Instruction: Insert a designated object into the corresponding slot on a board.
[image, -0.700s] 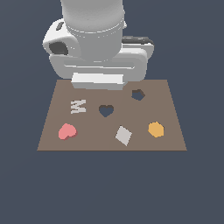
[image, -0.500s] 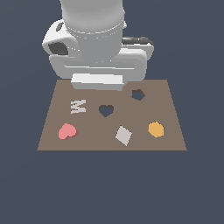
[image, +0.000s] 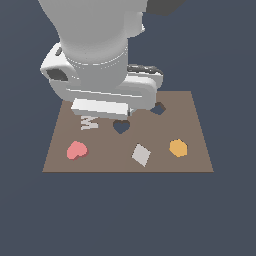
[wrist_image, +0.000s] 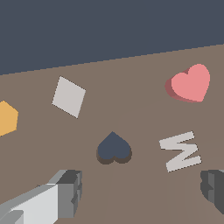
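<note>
The salmon-pink heart (image: 76, 150) lies on the brown board (image: 195, 125) near its front corner on the exterior view's left. It also shows in the wrist view (wrist_image: 191, 83). The dark navy heart slot (image: 121, 126) is at the board's middle and is empty (wrist_image: 113, 148). My gripper (wrist_image: 142, 187) is open and empty. It hovers above the board, with the slot and the pale M (wrist_image: 180, 151) just ahead of the gap between its fingers (wrist_image: 65, 192). In the exterior view the arm's body hides the far finger.
A pale grey square (image: 141, 154) and an orange hexagon (image: 178, 148) lie along the board's front. A dark pentagon-like cutout (image: 158, 108) sits at the back right, partly behind the arm. The M (image: 88, 122) is partly covered by the hand.
The arm has come forward and down over the board, a little to the exterior view's left, and now covers the top of the M. The blocks have not moved.
</note>
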